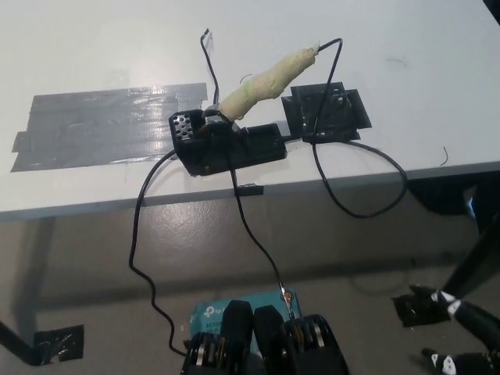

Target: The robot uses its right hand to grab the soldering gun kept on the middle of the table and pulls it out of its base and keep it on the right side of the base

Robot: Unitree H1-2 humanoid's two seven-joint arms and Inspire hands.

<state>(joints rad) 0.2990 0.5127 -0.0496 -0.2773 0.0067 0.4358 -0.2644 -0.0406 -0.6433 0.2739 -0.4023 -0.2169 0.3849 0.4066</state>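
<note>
Right robot hand: black, low at bottom-right corner of head view, below and in front of the bench edge, well apart from everything on it. Fingers spread, tips pointing to pic left, white marks near the tips. Holds nothing. Arm mostly cut off by frame edge. Left robot hand: not in view.

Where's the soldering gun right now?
Head view: the soldering gun sits tilted in its black base at mid-table, between the grey tape patch and the black pad.
</note>
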